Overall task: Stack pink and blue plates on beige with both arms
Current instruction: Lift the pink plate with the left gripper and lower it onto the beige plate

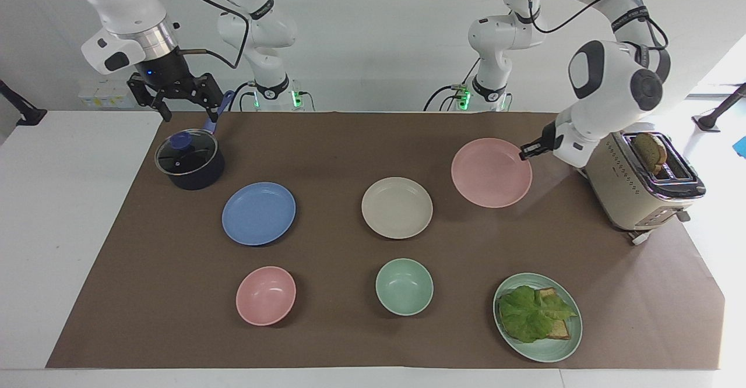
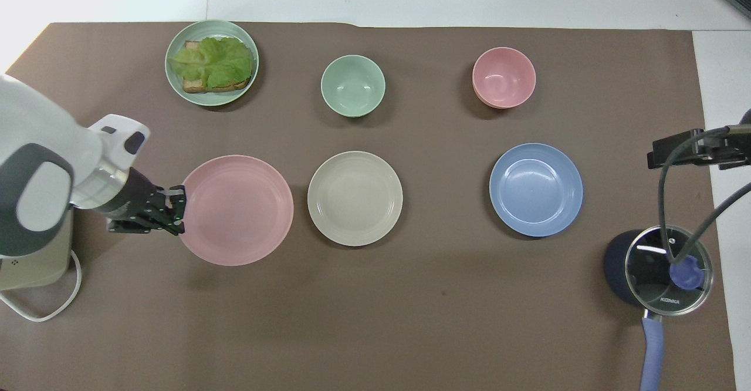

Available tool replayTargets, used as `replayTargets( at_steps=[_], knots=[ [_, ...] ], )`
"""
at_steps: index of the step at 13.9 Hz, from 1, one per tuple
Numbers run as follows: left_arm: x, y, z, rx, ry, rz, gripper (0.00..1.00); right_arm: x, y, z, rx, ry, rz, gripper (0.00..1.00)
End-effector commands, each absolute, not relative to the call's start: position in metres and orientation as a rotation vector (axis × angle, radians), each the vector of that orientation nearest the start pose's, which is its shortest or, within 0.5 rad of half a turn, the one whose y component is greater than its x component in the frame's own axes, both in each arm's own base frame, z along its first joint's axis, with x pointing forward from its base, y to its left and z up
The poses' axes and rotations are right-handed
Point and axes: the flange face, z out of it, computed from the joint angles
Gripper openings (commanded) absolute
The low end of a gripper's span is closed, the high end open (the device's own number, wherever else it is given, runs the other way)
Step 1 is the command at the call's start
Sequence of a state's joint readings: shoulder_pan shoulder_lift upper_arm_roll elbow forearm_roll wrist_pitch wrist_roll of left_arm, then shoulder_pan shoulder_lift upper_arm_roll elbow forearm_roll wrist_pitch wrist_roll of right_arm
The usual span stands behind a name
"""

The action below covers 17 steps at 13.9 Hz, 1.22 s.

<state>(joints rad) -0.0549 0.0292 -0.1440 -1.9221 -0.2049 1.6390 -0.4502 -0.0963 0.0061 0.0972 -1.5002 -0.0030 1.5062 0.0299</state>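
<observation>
My left gripper (image 1: 526, 152) (image 2: 179, 209) is shut on the rim of the pink plate (image 1: 491, 172) (image 2: 236, 209), which hangs level in the air over the mat between the toaster and the beige plate. On the mat's middle lies the beige plate (image 1: 397, 207) (image 2: 355, 198) with nothing on it. The blue plate (image 1: 259, 212) (image 2: 535, 189) rests on the mat toward the right arm's end. My right gripper (image 1: 175, 94) (image 2: 695, 150) waits open in the air above the pot.
A dark pot (image 1: 190, 159) with a glass lid stands near the right arm. A toaster (image 1: 644, 187) holding bread stands at the left arm's end. Farther from the robots sit a pink bowl (image 1: 266, 295), a green bowl (image 1: 404, 286) and a green plate (image 1: 537, 316) with lettuce and toast.
</observation>
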Motion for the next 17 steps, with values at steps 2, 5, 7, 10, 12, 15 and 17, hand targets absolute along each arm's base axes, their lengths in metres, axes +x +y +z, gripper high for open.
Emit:
replayTargets(
  at_steps=[2,5,7,10,12,15,17],
  knots=[
    [0.487,-0.224,0.432,-3.199,-0.352,0.537,0.00,0.547,-0.001,0.652,-3.118,0.074,-0.023,1.00],
    [0.471,-0.262,0.385,-3.241,-0.306,0.398,0.00,0.547,-0.009,0.652,-3.120,0.086,-0.021,1.00],
    [0.478,-0.283,0.362,-3.273,-0.293,0.319,0.00,0.547,-0.011,0.652,-3.120,0.089,-0.021,1.00],
    [0.483,-0.286,0.364,-3.297,-0.301,0.293,0.48,0.540,-0.017,0.645,-3.127,0.126,-0.014,1.00],
    [0.485,-0.286,0.364,-3.303,-0.293,0.281,1.00,0.547,-0.026,0.638,-3.126,0.135,-0.124,1.00],
    [0.485,-0.278,0.363,-3.280,-0.303,0.332,1.00,0.557,-0.029,0.617,-3.125,0.141,-0.149,1.00],
    [0.494,-0.260,0.371,-3.242,-0.323,0.378,1.00,0.562,-0.030,0.595,-3.125,0.135,-0.166,1.00]
  ],
)
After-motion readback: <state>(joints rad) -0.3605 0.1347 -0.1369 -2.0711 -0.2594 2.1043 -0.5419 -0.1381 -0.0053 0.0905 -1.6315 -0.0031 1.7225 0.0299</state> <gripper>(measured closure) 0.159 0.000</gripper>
